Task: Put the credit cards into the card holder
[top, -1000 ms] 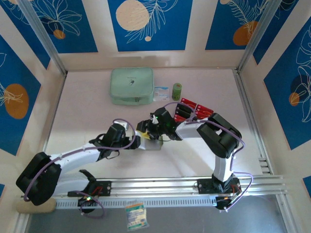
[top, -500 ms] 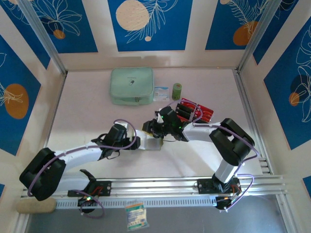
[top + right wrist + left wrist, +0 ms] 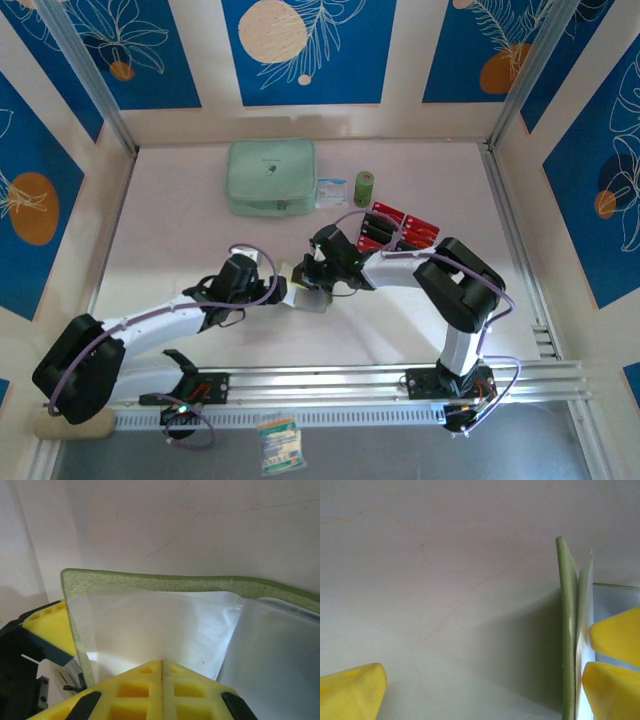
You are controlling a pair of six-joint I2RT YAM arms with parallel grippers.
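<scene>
Two arms are meeting over the middle of the table (image 3: 180, 230) in the top external view. The left gripper (image 3: 287, 292) is spreading wide beside the card holder (image 3: 312, 300), which is lying open just below the right gripper (image 3: 305, 275). Red and dark credit cards (image 3: 398, 226) are sitting in a cluster behind the right arm, apart from the holder. A pale mint pouch (image 3: 271, 177), a small packet (image 3: 332, 192) and a green roll (image 3: 364, 188) are resting near the back wall.

From the left wrist, the left gripper (image 3: 483, 680) is standing released, with one yellow finger (image 3: 350, 692) low on the left and the other at the right edge. The card holder's green flap (image 3: 566, 630) is standing edge-on just inside that right finger, with a clear sleeve (image 3: 585, 625) lying against it.

From the right wrist, the right gripper (image 3: 162, 677) is clenching pad to pad at the lower edge of the clear sleeve (image 3: 150, 630); whether it is pinching the plastic I cannot tell. The card holder's olive rim (image 3: 175, 582) is arching over the sleeve, and a left-gripper finger (image 3: 47, 625) is standing clear of the flap's outer side.
</scene>
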